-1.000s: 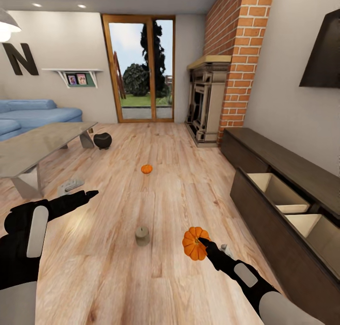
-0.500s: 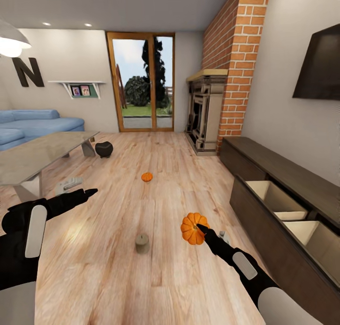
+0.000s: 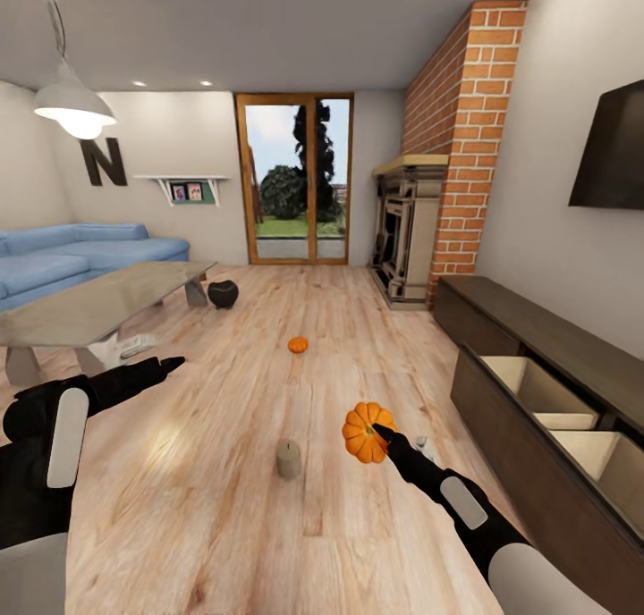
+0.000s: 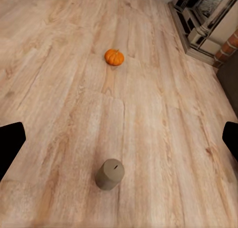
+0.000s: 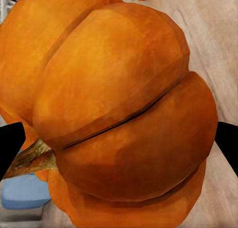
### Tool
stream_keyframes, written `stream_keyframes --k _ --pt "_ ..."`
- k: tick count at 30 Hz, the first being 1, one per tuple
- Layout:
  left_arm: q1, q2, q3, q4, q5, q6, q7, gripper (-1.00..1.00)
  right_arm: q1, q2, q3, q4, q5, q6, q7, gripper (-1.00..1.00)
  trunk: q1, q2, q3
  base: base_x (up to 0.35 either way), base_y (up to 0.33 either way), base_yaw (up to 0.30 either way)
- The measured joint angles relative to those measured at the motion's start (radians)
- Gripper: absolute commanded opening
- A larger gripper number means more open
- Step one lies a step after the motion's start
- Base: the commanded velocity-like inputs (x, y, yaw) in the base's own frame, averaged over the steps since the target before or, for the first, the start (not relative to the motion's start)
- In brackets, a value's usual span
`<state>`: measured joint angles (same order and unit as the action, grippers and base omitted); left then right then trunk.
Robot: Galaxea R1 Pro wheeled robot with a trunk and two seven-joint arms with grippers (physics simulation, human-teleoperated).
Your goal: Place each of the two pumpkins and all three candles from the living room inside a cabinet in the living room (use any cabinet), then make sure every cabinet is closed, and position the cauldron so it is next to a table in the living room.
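We are holding a pumpkin (image 3: 366, 432) in our right gripper (image 3: 383, 436), lifted above the floor (image 3: 233, 508) and close to the cabinet (image 3: 537, 418); the right wrist view is showing it tight between the two dark fingertips (image 5: 10, 148). Our left gripper (image 3: 161, 366) is hanging empty near the table (image 3: 80, 307) corner, and in the left wrist view its fingertips (image 4: 10, 143) are sitting wide apart at the frame's edges. A second pumpkin (image 3: 298, 344) is lying mid-floor, well apart from the first. A candle (image 3: 288, 459) is standing upright on the floor between our arms. One wide cabinet drawer is standing pulled out, pale inside. A dark cauldron (image 3: 223, 293) is sitting on the floor just beside the table's far end.
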<state>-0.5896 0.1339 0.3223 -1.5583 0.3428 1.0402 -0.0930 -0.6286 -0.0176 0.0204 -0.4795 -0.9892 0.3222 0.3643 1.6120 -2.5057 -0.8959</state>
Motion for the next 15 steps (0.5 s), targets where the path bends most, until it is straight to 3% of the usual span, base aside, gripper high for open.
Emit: stream_keyframes --k 11,15 --pt "0.000 -0.002 0.000 -0.017 0.000 -0.001 0.000 1.00 0.000 0.000 0.001 0.002 0.003 -0.001 -0.006 -1.00 -0.001 0.001 0.008 -0.019 0.000 0.258" --pt "0.000 -0.003 0.000 -0.019 0.000 -0.001 0.000 1.00 0.000 0.000 0.000 0.002 0.004 -0.001 -0.007 -1.00 -0.001 0.001 0.008 -0.205 0.066 0.271"
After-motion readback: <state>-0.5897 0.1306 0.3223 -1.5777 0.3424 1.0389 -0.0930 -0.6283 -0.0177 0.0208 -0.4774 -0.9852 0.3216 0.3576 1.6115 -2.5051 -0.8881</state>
